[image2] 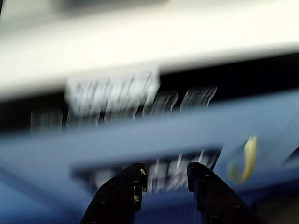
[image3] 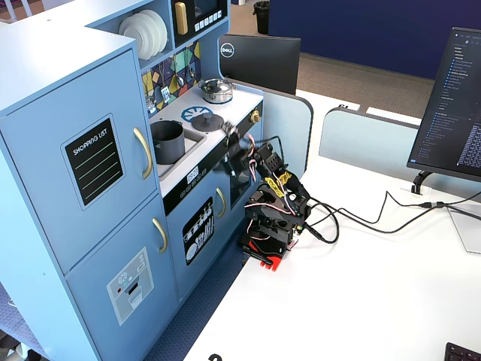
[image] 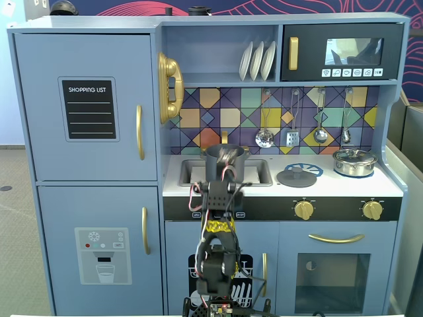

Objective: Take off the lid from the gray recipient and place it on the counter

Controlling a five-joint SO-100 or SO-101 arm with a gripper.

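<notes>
Sitting in the inset sink [image: 261, 173] of the white worktop [image: 344, 187] is the gray pot [image: 223, 162], upright and uncovered; its inside is too dark to make out anything in it, in either fixed view. Its lid [image: 297, 176] is flat on the worktop just right of the sink in a fixed view, resting on the blue burner ring [image: 310, 168], knob up; well apart from the pot now. Further right there's the shiny silver pot [image: 354, 162] with its own lid on, so no telling what's in that one.

Arm [image3: 274, 207] is raised in front of the kitchen, its upper end above worktop level; the wrist view is badly motion-blurred, but the gripper [image2: 166, 175] shows its two black fingers [image2: 131, 179] spread with a clear gap and nothing between them; behind them just smeared blue cabinet front and the dishwasher decal [image3: 198, 229].
</notes>
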